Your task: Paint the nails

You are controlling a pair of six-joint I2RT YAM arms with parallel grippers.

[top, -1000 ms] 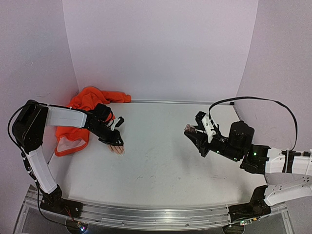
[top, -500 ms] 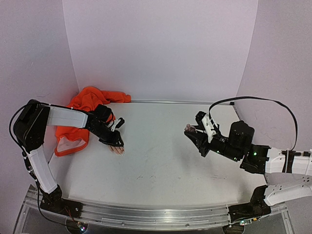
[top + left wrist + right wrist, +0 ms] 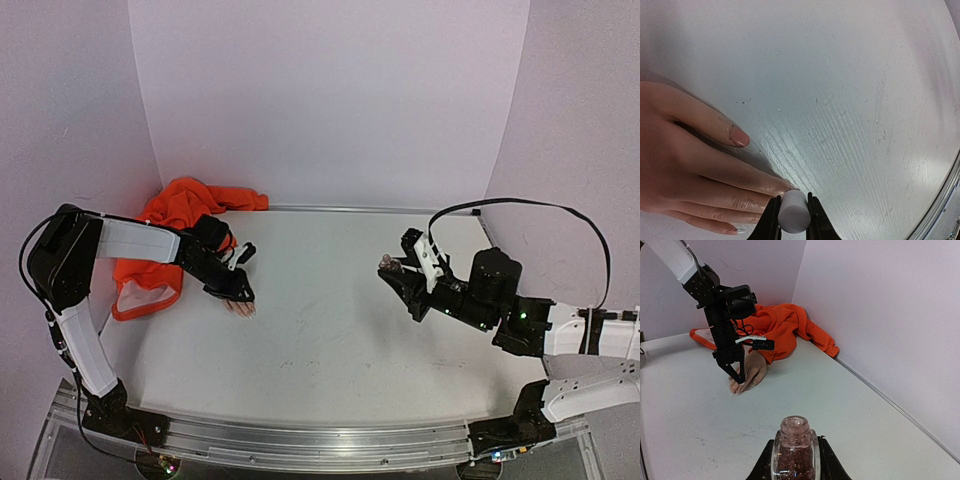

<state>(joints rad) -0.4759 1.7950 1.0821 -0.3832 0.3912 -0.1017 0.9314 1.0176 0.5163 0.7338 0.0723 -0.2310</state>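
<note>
The nails [image 3: 741,140] tip a mannequin hand [image 3: 240,306] lying at nine o'clock on the table [image 3: 330,345], with its orange sleeve [image 3: 185,205] at ten. The left gripper [image 3: 793,221] is clamped on a white cap [image 3: 791,209] touching the fingertips. The right gripper [image 3: 795,466], at three o'clock, grasps an uncapped glitter bottle [image 3: 794,440].

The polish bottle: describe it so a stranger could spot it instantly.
Look to the right side of the white table, where the right arm's tool is shut on it. It is a small clear glass bottle of reddish glitter polish, uncapped, unlike the white cap held by the left tool at the mannequin hand.
</note>
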